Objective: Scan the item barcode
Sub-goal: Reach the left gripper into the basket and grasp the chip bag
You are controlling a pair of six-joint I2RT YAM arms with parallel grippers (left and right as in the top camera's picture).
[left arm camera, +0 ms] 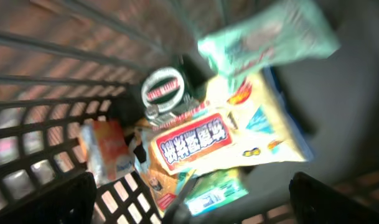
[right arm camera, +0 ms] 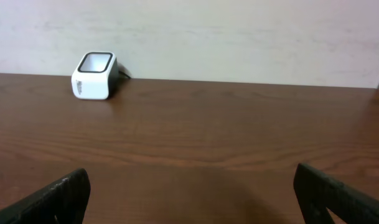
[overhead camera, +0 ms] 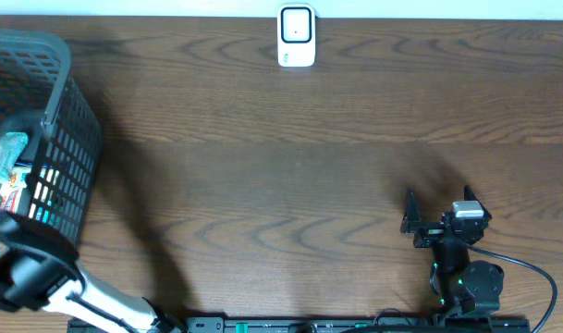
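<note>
The yellow snack packet point(left arm camera: 201, 146) lies in the grey basket point(overhead camera: 73, 139) at the table's left edge, beside a pale green packet point(left arm camera: 270, 37); nothing is lifted yet. The left gripper point(left arm camera: 192, 202) hovers over them, jaws wide and empty. The right gripper point(right arm camera: 194, 196) rests open over bare table. The white barcode scanner point(overhead camera: 297, 37) stands well apart at the far edge, so picking, carrying and scanning all remain.

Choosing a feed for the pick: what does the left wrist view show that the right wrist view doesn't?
Only left wrist: the basket with a yellow packet and a mint-green pouch inside. Only right wrist: the white scanner on the wooden table. Both: an open claw's dark tips at the bottom corners, left claw and right claw respectively.
</note>
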